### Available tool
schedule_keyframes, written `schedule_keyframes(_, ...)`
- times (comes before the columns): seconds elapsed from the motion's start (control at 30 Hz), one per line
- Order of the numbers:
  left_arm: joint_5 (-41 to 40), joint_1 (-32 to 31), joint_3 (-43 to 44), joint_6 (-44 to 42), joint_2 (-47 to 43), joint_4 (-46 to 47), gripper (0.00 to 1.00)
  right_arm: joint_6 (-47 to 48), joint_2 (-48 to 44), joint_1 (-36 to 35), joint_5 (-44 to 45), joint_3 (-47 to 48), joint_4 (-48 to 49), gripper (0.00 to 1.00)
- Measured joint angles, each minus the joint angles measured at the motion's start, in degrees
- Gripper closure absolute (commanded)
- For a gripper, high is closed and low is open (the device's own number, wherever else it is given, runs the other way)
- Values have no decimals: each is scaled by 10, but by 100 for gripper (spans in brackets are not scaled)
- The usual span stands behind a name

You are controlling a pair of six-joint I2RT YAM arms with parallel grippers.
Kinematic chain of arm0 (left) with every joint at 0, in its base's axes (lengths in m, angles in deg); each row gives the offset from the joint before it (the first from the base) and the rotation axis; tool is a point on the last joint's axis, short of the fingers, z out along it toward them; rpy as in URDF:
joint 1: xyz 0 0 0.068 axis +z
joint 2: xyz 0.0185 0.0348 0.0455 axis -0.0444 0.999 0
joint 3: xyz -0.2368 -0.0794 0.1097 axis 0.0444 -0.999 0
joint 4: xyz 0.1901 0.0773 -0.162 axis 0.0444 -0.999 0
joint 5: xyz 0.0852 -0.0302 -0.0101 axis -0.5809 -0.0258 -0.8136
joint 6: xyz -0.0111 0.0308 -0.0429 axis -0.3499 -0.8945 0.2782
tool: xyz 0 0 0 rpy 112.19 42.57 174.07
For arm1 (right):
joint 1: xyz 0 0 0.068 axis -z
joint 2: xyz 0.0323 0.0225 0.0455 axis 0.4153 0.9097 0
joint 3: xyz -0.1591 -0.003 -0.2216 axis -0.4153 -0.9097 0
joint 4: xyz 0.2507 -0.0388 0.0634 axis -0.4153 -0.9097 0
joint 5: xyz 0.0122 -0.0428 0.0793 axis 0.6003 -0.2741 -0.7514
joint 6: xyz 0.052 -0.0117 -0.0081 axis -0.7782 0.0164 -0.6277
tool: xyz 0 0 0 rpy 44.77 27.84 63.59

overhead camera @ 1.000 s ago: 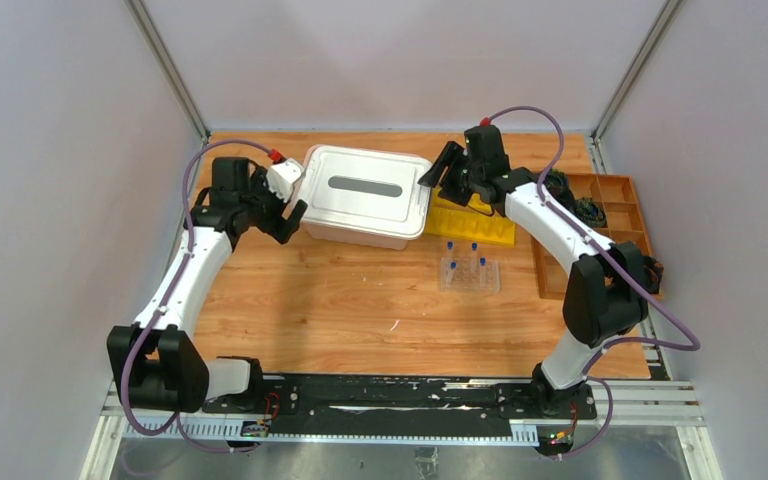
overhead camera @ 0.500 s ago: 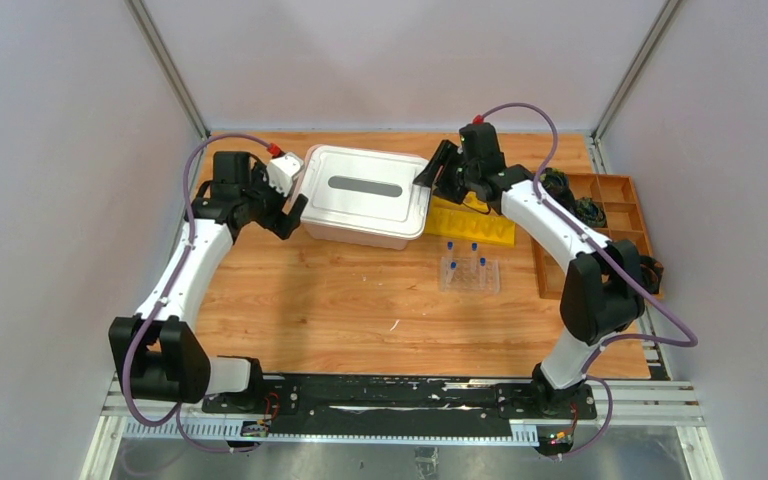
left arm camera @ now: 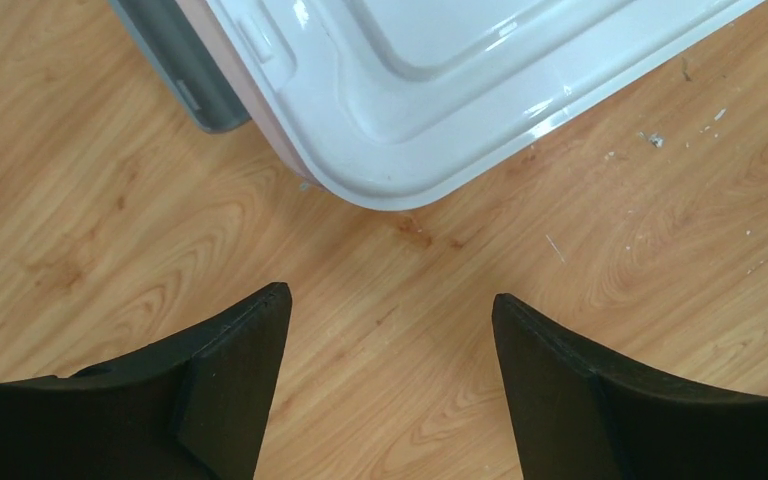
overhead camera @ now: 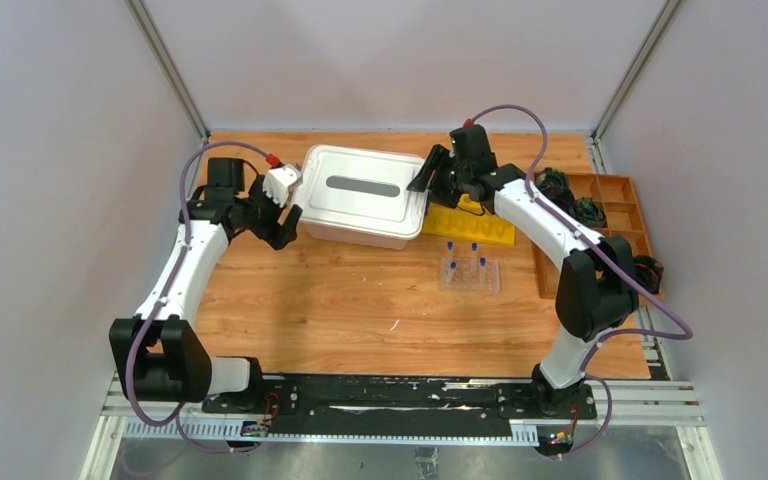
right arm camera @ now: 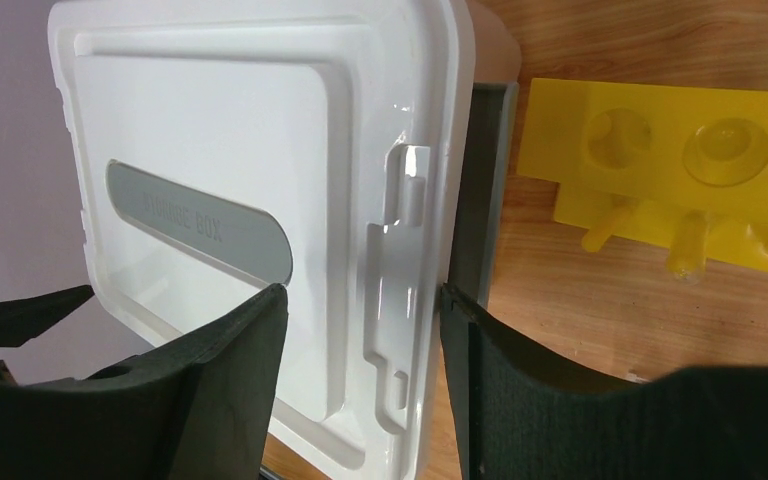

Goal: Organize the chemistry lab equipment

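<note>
A: Entry 1, left end effector (left arm camera: 390,305)?
B: Fingers (left arm camera: 230,370) spread wide, nothing betw. them. Hangs over bare wood of the counter (overhead camera: 340,300), just off the near-left corner of the white lidded box (overhead camera: 365,195), not touching it. Grey latch (left arm camera: 188,70) shows on the box's side in wrist view.

A: Entry 2, right end effector (right arm camera: 360,300)?
B: Only part open, grips nothing. Its fingers straddle the lid's right rim, w/ the moulded clip (right arm camera: 400,290) lying betw. them. Contact w/ lid: cannot tell. Grey label strip (right arm camera: 200,225) runs along the lid top, to the left of the clip in this view.

A: Entry 3, task items?
B: Clear tube rack (overhead camera: 469,276), 1 pc, upright on the counter, on the near side of the yellow holder (overhead camera: 470,225) and well apart from both end effectors. Blue-capped tubes (overhead camera: 453,266), 4 caps visible, standing in the rack in approx. 2 rows.

A: Entry 4, yellow holder?
B: Lies just right of the box, close against its right side. Round sockets on top, stubby pegs along one edge per wrist view.

A: Misc.?
B: Orange compartment tray (overhead camera: 610,195) at the counter's right edge. Dark objs. in its far compartments, too small to identify.
</note>
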Motion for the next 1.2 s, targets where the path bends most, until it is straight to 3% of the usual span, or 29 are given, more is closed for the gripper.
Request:
schedule_keyframes(0.6, -38, 0, -29, 83, 27, 152, 25, -13, 47, -4, 0, 41, 0, 41)
schedule_keyframes(1.2, -32, 2, 7, 103, 35, 146, 25, 3, 75, 1, 5, 125, -16, 44)
